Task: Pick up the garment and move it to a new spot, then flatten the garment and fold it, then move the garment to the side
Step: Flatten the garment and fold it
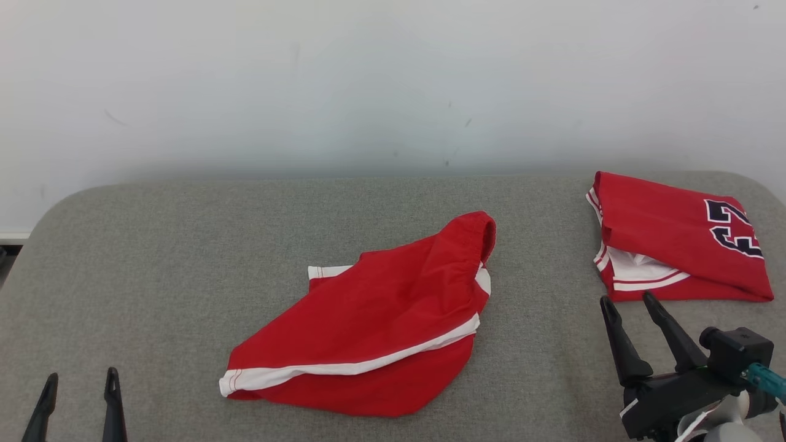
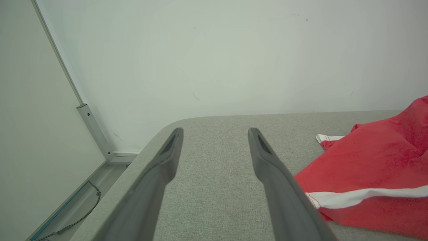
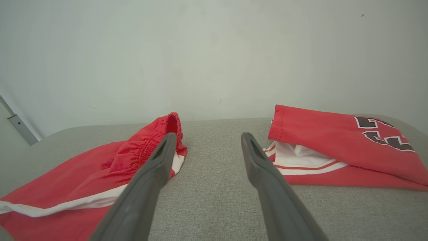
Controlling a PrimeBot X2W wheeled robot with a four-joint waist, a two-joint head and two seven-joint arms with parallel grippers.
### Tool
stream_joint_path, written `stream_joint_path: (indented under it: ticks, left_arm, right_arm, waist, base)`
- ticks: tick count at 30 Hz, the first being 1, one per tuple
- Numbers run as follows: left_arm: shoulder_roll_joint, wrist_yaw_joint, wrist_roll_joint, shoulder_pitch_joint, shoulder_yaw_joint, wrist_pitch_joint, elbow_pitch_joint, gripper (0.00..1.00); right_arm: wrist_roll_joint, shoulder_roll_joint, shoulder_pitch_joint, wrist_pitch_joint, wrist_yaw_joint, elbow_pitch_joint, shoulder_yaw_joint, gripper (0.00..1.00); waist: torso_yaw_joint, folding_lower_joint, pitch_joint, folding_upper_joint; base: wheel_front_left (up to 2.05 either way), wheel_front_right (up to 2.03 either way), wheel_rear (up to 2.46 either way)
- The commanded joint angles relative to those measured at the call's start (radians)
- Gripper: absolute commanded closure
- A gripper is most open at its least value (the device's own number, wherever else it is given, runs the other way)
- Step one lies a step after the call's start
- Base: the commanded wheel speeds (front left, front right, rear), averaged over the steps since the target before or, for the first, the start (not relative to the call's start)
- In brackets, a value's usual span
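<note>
Grey table top (image 1: 153, 245): woven cloth cover, matt, fine even grain, slightly rough. Red shorts (image 1: 381, 319): thin cloth, matt, soft-looking, lightly creased; waistband puckered in fine gathers; white band trim of smoother cloth. Folded jersey (image 1: 663, 233): red cloth, flatter and smoother than the shorts, matt; dark numerals with white edging lie flat on it, printed or sewn cannot be told. On the left gripper (image 2: 215, 131) and right gripper (image 3: 206, 135): fingers dark grey, smooth, matt, plastic-like. Pale wall (image 1: 368, 80): smooth, matt, a few dark scuffs. Corner rail (image 2: 95, 130): grey metal, dull satin finish.
</note>
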Motion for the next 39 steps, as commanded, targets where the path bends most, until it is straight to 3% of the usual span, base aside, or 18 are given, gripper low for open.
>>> stream_joint_path:
  ticks: [1, 10, 19, 39]
  left_arm:
    - [0.004, 0.005, -0.015, 0.011, 0.003, -0.009, 0.002, 0.00]
    - [0.002, 0.011, -0.025, 0.011, -0.002, -0.003, -0.002, 0.00]
    - [0.003, 0.011, -0.042, 0.005, -0.008, -0.003, -0.009, 0.00]
    - [0.005, 0.025, -0.068, -0.012, -0.018, -0.007, -0.012, 0.00]
  right_arm:
    - [0.006, -0.009, -0.002, 0.008, -0.001, 0.002, 0.000, 0.00]
    - [-0.002, -0.014, 0.009, 0.017, -0.001, -0.025, -0.014, 0.00]
    - [0.046, 0.024, 0.007, -0.041, -0.001, -0.027, -0.045, 0.00]
    - [0.098, 0.048, -0.026, -0.064, -0.001, 0.024, 0.055, 0.00]
  waist:
    - [0.002, 0.0000, 0.000, 0.0000]
    - [-0.005, 0.0000, -0.004, 0.0000]
    - [-0.014, 0.0000, -0.006, 0.0000]
    - [-0.011, 0.0000, -0.008, 0.0000]
  base:
    - [0.00, 0.00, 0.00]
    - [0.00, 0.00, 0.00]
    - [0.00, 0.00, 0.00]
    - [0.00, 0.00, 0.00]
